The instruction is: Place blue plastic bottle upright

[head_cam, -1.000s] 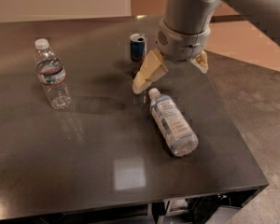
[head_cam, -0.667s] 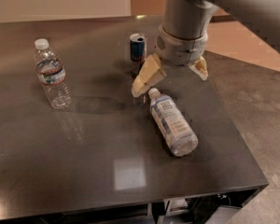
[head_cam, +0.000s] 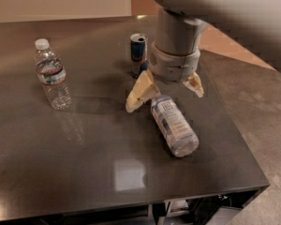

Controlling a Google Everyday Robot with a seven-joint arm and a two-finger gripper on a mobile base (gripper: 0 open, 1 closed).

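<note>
The blue plastic bottle (head_cam: pixel 174 125) lies on its side on the dark table (head_cam: pixel 84 163), its cap end pointing toward the gripper and hidden under it. My gripper (head_cam: pixel 165 96) hangs over that cap end, open, with one cream finger (head_cam: pixel 139 93) on the left of the bottle and the other finger (head_cam: pixel 195 85) on the right. The fingers straddle the top of the bottle without closing on it.
A blue and silver drink can (head_cam: pixel 139 54) stands just behind the gripper. A ribbed clear bottle with a red-banded label (head_cam: pixel 52 75) stands upright at the left. The table's right edge (head_cam: pixel 234 121) runs close to the lying bottle, with floor beyond.
The gripper has come down and slightly forward, so its open fingers now straddle the bottle's cap end. The bottle, the can and the other bottle have not moved.
</note>
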